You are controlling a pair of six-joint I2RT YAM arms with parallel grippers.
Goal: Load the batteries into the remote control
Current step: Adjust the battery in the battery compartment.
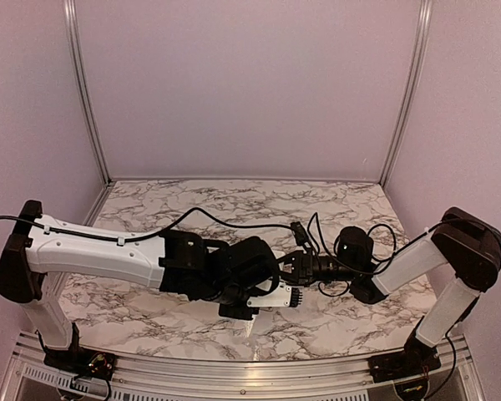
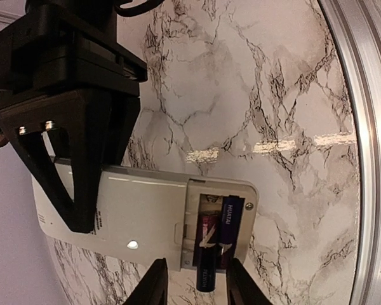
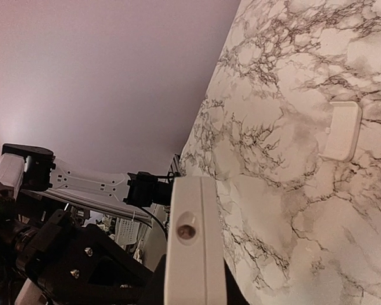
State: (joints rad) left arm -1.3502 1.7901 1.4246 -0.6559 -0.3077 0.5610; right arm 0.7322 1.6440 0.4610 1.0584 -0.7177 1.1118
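Remote control: lower left of left wrist view, plain back showing, compartment uncovered.
Batteries: both in compartment, one poking past its lower edge.
Left gripper: released, fingers flanking that battery.
Right gripper: clenched on remote's left end.
Cover plate: flat on marble table.

Top view: remote control mostly buried under both end effectors; only plain white bits show.
Left wrist view: left end effector fingers cropped by the bottom edge. Right end effector shows one finger across the remote's back, its mate hidden behind.
Right wrist view: remote's lower end cropped; cover plate soft-edged.
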